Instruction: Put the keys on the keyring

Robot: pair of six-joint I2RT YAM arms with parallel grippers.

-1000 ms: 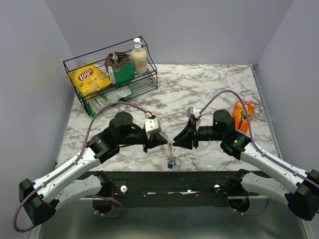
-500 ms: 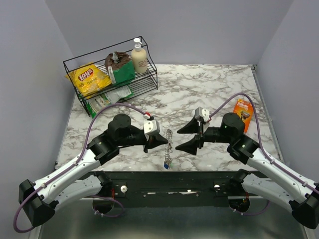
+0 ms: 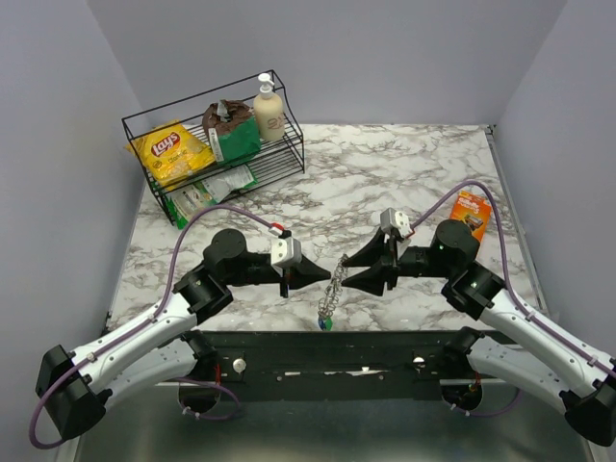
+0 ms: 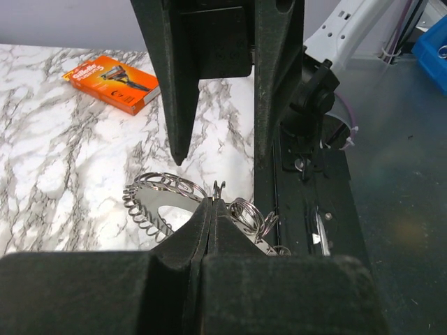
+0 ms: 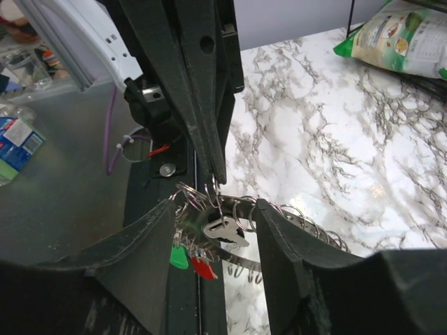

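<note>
The keyring (image 3: 333, 292) hangs in the air between the two grippers near the table's front edge, with small keys (image 3: 325, 322) dangling below it. My left gripper (image 3: 323, 274) is shut on a small wire loop at the keyring's rim (image 4: 159, 204); its jaws (image 4: 212, 204) are pressed together. My right gripper (image 3: 345, 271) is open, with one finger on each side of the keyring (image 5: 293, 223). In the right wrist view a silver key (image 5: 225, 229), a green key (image 5: 179, 257) and a red key (image 5: 204, 269) hang on the ring between my fingers (image 5: 213, 234). A blue key shows in the top view.
A wire rack (image 3: 289, 159) with a Lay's bag (image 3: 171, 149), a soap bottle (image 3: 269, 108) and packets stands at the back left. An orange razor pack (image 3: 469, 219) lies behind the right arm, also in the left wrist view (image 4: 112, 75). The black base rail (image 3: 327, 346) is just below the keys.
The left gripper has kept hold of the keyring. The right gripper opened, drew back, then came in again with its fingers on either side of the ring.
</note>
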